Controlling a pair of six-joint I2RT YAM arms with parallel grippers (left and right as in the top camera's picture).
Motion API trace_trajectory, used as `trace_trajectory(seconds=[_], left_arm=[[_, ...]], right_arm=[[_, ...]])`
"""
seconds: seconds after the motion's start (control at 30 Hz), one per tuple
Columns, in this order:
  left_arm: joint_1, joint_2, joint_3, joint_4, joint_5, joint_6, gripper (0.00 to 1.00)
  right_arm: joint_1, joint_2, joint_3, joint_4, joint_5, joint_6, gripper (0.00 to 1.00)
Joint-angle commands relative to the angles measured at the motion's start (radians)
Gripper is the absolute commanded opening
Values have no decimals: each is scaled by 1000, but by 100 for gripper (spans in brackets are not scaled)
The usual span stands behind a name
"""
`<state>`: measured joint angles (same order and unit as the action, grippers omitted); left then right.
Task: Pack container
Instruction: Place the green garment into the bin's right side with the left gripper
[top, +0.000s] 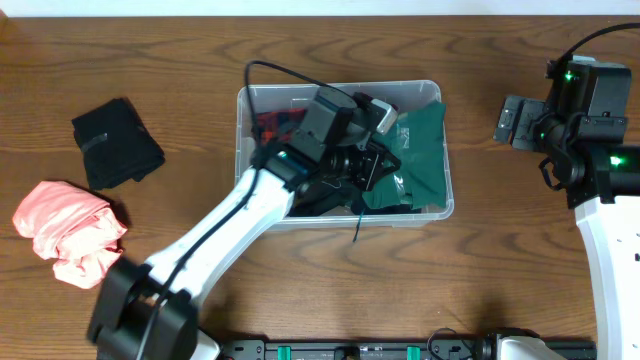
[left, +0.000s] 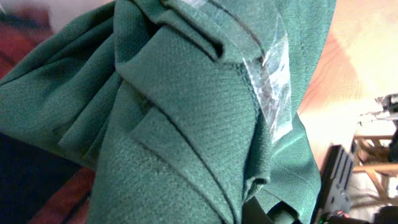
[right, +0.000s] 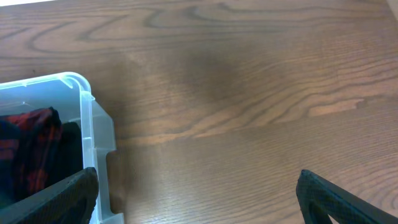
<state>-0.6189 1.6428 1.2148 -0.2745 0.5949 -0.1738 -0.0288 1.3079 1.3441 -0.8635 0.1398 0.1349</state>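
1. Two pincers show. The left gripper is down inside the container, right over a green cloth that fills its own camera so fully that no finger is seen; it is nearly closed, most likely holding the cloth
2. That green cloth is bunched in deep folds, with a strip of clear tape stuck across one fold; it lies in the tub's right half, and one corner comes near the far rim
3. To its left in the same tub lie a red plaid cloth and something dark beneath the arm
4. The clear tub stands upright on the wooden table, near the middle and toward the far edge
5. The right gripper hangs well apart to the right of the tub, fingers spread wide with nothing between them
6. Left of the tub, apart from it, a folded black cloth lies on the wood, and a crumpled pink cloth sits nearer the front
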Motion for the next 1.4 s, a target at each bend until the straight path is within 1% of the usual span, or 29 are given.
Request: trace_trajectory(seconds=[0.0,0.13,0.27,0.3,0.33,0.37,0.43,0.47,0.5,0.57,0.63,0.7,0.77,0.87,0.97,1.0,1.07,1.1,1.13,1.17,1.2,1.37], left_arm=[[-1,84,29,17,49,25,6],[-1,168,29,30,50,36,6],[-5,197,29,11,58,41,8],[-6,199,29,-4,57,54,14],[-7,199,29,-21,57,66,25],[-9,199,29,-39,56,70,33],[-9,199,29,-74,56,71,40],[-9,199,29,-88,56,77,47],[-9,198,29,-101,56,77,59],[-5,185,29,-125,56,77,77],[2,151,40,-168,40,94,98],[7,97,61,-227,-29,103,98],[11,23,82,-266,-128,103,98],[12,-107,89,-255,-249,101,98],[12,-198,89,-229,-291,98,98],[11,-213,89,-225,-290,98,100],[11,-221,89,-222,-290,99,72],[10,-217,88,-217,-290,99,46],[5,-206,87,-207,-290,99,25],[-2,-192,87,-195,-290,99,14],[-10,-174,87,-179,-290,99,9],[-68,-40,87,-66,-290,99,7]], right_arm=[[-6,-2,-3,-1,14,18,99],[-6,-2,-4,-1,14,18,99],[-6,-2,-5,-1,14,18,99],[-6,-2,-5,-1,14,18,99],[-6,-2,-5,-1,14,18,99],[-6,-2,-5,-2,14,18,99],[-6,-2,-5,-2,14,18,99],[-6,-2,-5,-2,14,18,99],[-6,-2,-5,-2,14,18,99],[-6,-2,-5,-2,14,18,99],[-6,-2,-5,-2,14,18,99],[-6,-2,-5,-2,14,18,99],[-6,-2,-5,-1,14,18,99],[-6,1,-5,-1,13,18,99],[-6,2,-6,-1,10,18,99],[-6,2,-6,-1,10,18,99],[-6,2,-6,-1,10,18,99],[-6,2,-6,-1,10,18,99],[-6,2,-6,-1,10,18,99],[-6,2,-6,-1,10,18,99],[-6,2,-6,-1,10,18,99],[-6,2,-6,-2,10,18,99]])
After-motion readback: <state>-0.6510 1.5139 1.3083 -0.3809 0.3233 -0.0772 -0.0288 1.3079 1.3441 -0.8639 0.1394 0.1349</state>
